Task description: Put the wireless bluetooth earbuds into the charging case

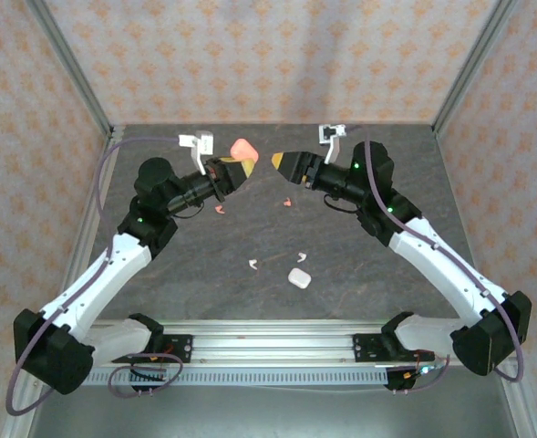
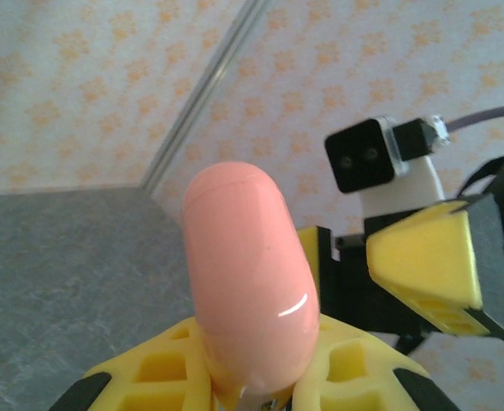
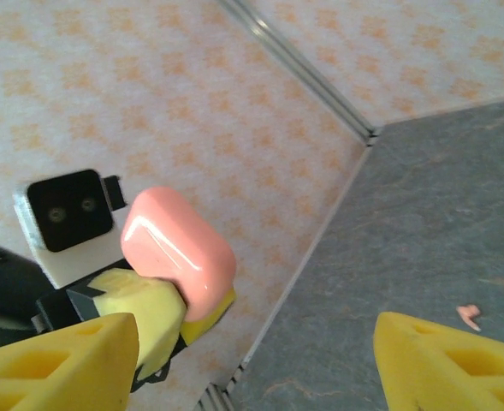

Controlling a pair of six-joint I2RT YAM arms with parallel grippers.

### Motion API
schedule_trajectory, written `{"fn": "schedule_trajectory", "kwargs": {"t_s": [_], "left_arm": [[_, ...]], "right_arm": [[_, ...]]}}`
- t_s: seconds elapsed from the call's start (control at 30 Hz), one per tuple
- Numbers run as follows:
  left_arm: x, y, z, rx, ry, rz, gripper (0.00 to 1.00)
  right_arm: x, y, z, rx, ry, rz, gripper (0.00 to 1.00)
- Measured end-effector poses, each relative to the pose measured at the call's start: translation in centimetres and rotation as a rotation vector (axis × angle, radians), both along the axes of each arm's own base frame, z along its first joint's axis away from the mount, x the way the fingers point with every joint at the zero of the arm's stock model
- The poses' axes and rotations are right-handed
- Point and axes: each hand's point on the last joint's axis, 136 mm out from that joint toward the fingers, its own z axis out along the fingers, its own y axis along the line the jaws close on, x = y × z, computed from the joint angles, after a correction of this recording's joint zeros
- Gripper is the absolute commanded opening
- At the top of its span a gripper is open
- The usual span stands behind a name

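We note both arms reaching toward the far edge of the table (image 1: 204,274), their tips facing each other and just apart. The left gripper (image 1: 245,165) grips a pink case (image 1: 242,148) at its fingertips. The right gripper (image 1: 279,161) points toward it. A pink earbud (image 1: 221,207) and a second pink earbud (image 1: 287,202) lie mid-table, apart. Nearer the front edge we log a white earbud (image 1: 253,265), a second white earbud (image 1: 300,255), and a white case (image 1: 298,277) just beside the latter.

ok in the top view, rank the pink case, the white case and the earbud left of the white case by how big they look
1. pink case and white case: they look about alike; the pink one is lifted nearer the camera and partly hidden, so no ranking.
2. white earbud: far smaller.
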Motion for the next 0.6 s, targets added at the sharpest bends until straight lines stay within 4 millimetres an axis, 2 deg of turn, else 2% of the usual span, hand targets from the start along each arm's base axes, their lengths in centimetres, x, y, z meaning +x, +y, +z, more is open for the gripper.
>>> {"fn": "schedule_trajectory", "kwargs": {"t_s": [0.2,0.43,0.6], "left_arm": [[-1.6,-0.2,0.5,-0.010,0.013,-0.052,0.00],[-2.5,-0.5,0.3,0.006,0.040,-0.091,0.00],[-3.4,-1.3,0.8,0.016,0.043,-0.137,0.00]], "right_arm": [[-1.0,1.5,2.5,0.109,-0.052,0.127,0.72],[-0.3,3.2,2.1,0.169,-0.004,0.214,0.64],[-0.7,3.7,2.2,0.189,0.003,0.260,0.56]]}}
